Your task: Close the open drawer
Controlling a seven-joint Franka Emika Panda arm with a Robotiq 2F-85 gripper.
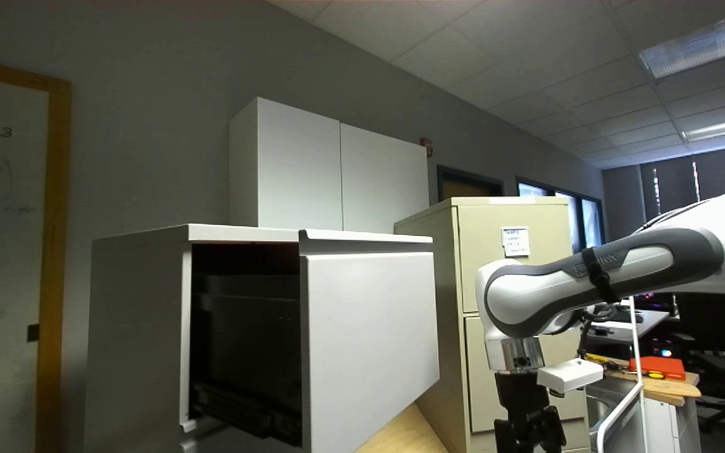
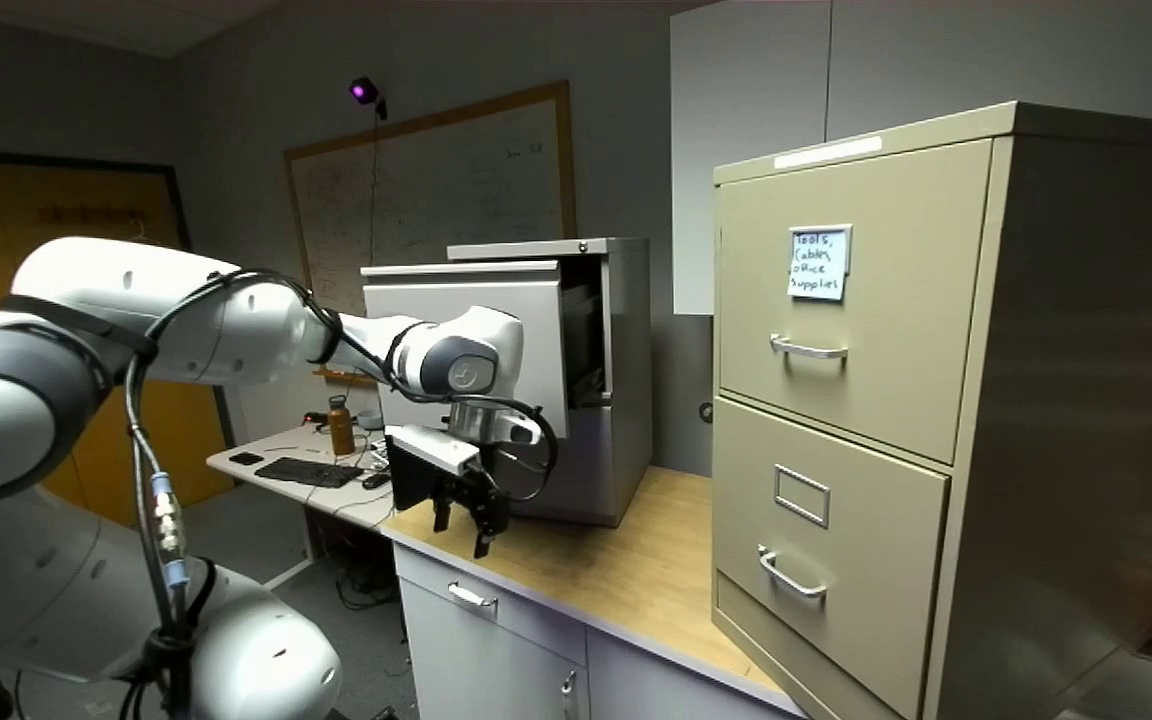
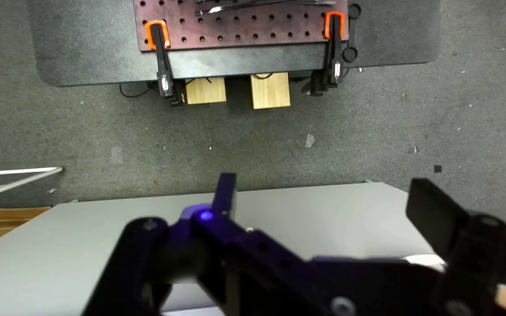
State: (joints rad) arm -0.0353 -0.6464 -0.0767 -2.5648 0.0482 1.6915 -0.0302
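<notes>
The open drawer is the tall white top drawer of the wide white cabinet. It stands well out, with its dark inside showing at the side. It also shows in an exterior view, partly hidden behind my arm. My gripper points down, in front of the drawer and lower than most of its front, close to the counter's front edge. In an exterior view the gripper is right of the drawer front, apart from it. In the wrist view the gripper has its fingers wide apart with nothing between them.
A beige filing cabinet stands beside the white cabinet on the wooden counter. A desk with a keyboard and a bottle lies beyond. The wrist view shows a dark table, floor and a plain pale surface.
</notes>
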